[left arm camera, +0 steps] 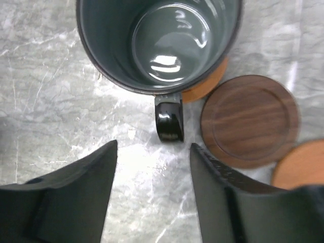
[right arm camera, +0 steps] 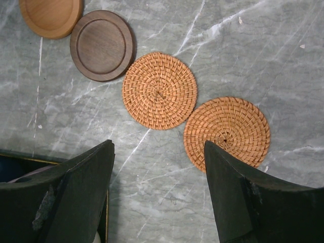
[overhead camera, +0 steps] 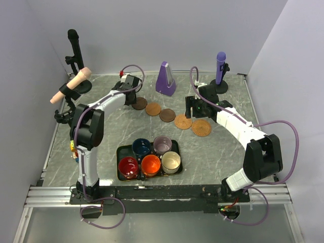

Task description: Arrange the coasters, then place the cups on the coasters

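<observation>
Nearest you the black tray (overhead camera: 120,152) holds 5 cups (overhead camera: 151,165), beyond it your right tool (right arm camera: 158,147) hangs open by the 2 woven coasters (right arm camera: 159,91), and farthest back your left tool (left arm camera: 153,145) stands open just short of the handle (left arm camera: 169,119) of the dark green-grey cup (left arm camera: 162,45), which sits on an orange-brown coaster (left arm camera: 210,83).

Tray (overhead camera: 120,151) sits near me at centre, five cups (overhead camera: 151,165) in it: two in the back row, three in front. Behind the tray I see five bare coasters (overhead camera: 167,115) curving in a line from far left to nearer right, each close beside the next. At the left end the sixth cup (left arm camera: 157,40) stands on its own coaster (left arm camera: 208,86), handle pointing at my left gripper (left arm camera: 154,147). The metronome (overhead camera: 165,79) stands behind the line's left half.
</observation>
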`<state>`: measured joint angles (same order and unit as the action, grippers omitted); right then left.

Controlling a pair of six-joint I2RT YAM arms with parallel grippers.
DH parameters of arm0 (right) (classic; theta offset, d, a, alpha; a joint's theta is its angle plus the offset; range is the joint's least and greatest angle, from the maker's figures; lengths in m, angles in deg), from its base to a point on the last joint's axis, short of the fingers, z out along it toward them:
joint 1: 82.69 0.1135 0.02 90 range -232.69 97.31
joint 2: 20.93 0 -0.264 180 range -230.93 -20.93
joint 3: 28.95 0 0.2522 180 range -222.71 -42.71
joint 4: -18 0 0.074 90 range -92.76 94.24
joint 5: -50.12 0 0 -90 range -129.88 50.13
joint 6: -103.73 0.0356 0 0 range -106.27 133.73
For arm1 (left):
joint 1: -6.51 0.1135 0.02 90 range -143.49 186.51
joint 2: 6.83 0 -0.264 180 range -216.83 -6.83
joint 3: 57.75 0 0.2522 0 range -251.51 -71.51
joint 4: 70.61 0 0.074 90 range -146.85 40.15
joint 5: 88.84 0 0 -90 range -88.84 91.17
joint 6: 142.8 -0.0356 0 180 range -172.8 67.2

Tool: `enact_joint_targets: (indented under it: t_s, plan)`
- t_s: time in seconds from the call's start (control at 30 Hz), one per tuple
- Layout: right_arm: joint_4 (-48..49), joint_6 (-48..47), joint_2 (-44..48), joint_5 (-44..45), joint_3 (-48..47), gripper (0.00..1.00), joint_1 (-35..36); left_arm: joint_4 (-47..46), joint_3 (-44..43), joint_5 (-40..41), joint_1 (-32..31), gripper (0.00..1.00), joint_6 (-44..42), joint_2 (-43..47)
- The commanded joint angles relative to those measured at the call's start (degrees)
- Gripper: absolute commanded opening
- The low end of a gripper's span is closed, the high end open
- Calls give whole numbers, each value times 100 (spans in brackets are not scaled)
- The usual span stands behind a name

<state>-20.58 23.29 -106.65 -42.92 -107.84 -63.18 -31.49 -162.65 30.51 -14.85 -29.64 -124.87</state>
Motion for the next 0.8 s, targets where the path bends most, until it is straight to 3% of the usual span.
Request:
enact_joint_targets:
  t_s: [0.0,0.2,0.3,0.5,0.63,0.77]
  plan:
    - [188,11,107,-11,-18,78,44,-698,305,-349,-78,67,-302,895]
    - [188,2,90,-3,-27,78,44,-1033,1105,-1140,-236,75,-470,2002]
    - [179,11,81,6,-18,78,44,-946,1553,-2096,-245,81,-636,2573]
    - [205,37,151,50,61,78,44,361,2073,-4232,-245,83,-734,3322]
    - [223,133,178,59,175,78,44,1206,2538,-4639,-245,82,-409,3927]
    - [223,230,204,-38,254,78,53,1716,2863,-4999,-245,88,-339,4350]
